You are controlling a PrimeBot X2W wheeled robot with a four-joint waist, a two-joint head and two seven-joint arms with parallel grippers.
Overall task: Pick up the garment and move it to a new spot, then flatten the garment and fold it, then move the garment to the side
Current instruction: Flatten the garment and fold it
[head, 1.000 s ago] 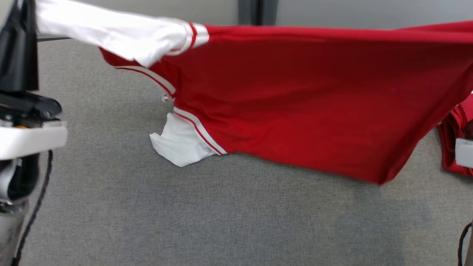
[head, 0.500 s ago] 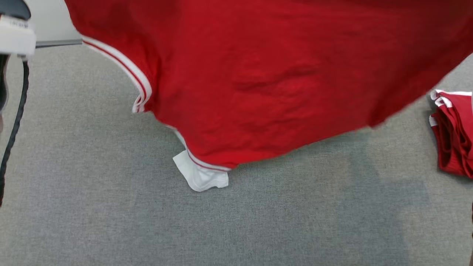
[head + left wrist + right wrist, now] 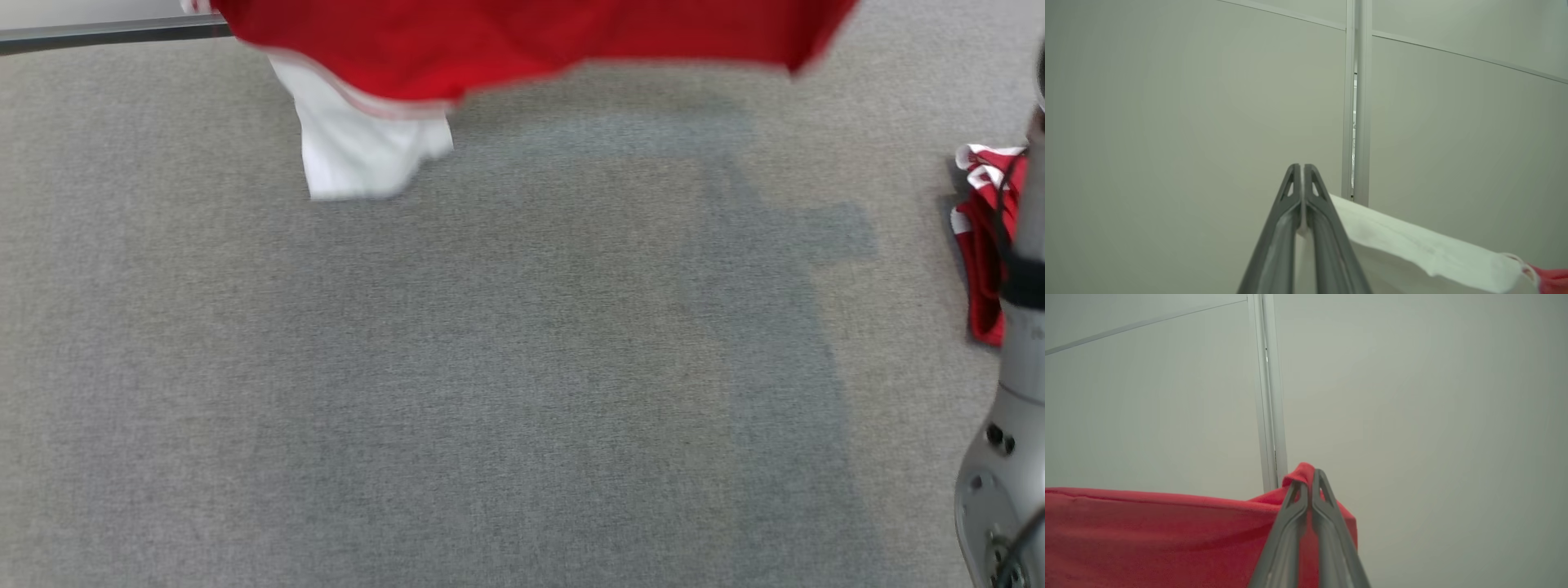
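The garment (image 3: pixel 506 37) is a red shirt with white sleeves, held up in the air above the grey table; its lower hem and one white sleeve (image 3: pixel 359 151) hang along the top of the head view. In the left wrist view my left gripper (image 3: pixel 1302 167) is shut on a white sleeve (image 3: pixel 1412 245) of the garment, which stretches off to the right. My right gripper (image 3: pixel 1310 475) is shut on a red edge of the garment (image 3: pixel 1167 531), which spreads to the left in the right wrist view. Both grippers point at pale wall panels.
A second red-and-white garment (image 3: pixel 984 245) lies bunched at the right edge of the grey fabric table (image 3: pixel 490 367). My pale right arm (image 3: pixel 1012 457) rises at the lower right. Pale wall panels with a metal seam (image 3: pixel 1357 102) stand beyond the table.
The garment has gone higher in the head view, from covering the upper half to just its hem and one sleeve at the top. The head view itself has shifted.
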